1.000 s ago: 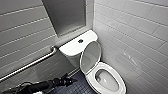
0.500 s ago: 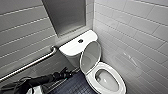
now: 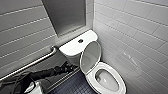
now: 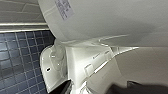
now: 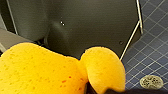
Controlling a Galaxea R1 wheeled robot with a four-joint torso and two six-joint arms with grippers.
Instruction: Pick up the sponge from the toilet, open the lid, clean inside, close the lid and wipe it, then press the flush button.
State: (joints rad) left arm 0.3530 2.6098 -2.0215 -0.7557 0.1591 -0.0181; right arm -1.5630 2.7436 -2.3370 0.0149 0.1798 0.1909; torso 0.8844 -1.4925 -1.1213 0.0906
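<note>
Toilet [image 3: 110, 86] in a tiled corner, lid [image 3: 90, 56] raised and leaning back against the tank, bowl open. Flush button [image 3: 80, 40] in the middle of the tank top. Sponge [image 5: 50, 70] pinched into two bulging lobes by the closed right fingers [image 5: 88, 89], with dark tiled floor [image 5: 155, 37] and a round drain [image 5: 151, 82] behind. Left arm [image 3: 45, 73] low beside the tank, under the grab bar [image 3: 30, 65]; grip there impossible to tell.

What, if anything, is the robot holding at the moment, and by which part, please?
The right gripper holds the sponge, pinched roughly across its middle, so both ends bulge out.
</note>
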